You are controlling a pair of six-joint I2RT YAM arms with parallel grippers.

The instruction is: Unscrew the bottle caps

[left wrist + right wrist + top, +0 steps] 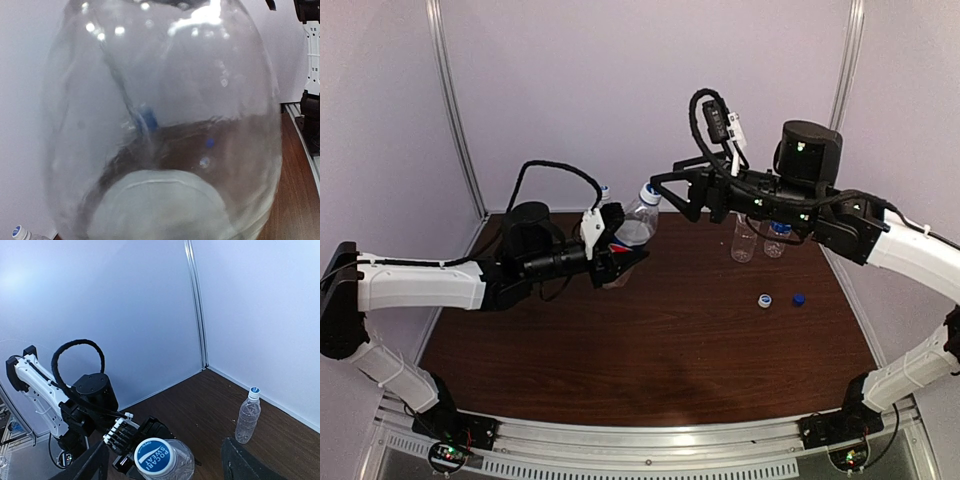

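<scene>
My left gripper (pixel 616 256) is shut on the lower body of a clear bottle (pixel 632 230) with a Pepsi-style label, holding it above the table and tilted toward the right arm. This bottle (pixel 160 120) fills the left wrist view and hides the left fingers. Its white cap with a blue centre (pixel 649 193) is on. In the right wrist view the cap (pixel 154 456) sits between the spread fingers (pixel 91 465) of my open right gripper (pixel 164 450), untouched. The right gripper (pixel 670 197) is level with the cap in the top view.
A capped clear bottle (pixel 605 193) stands at the back left, also in the right wrist view (pixel 248 416). Two uncapped bottles, one plain (pixel 744 238) and one blue-labelled (pixel 776 236), stand at the back right. A white cap (pixel 764 299) and a dark blue cap (pixel 799 298) lie on the table.
</scene>
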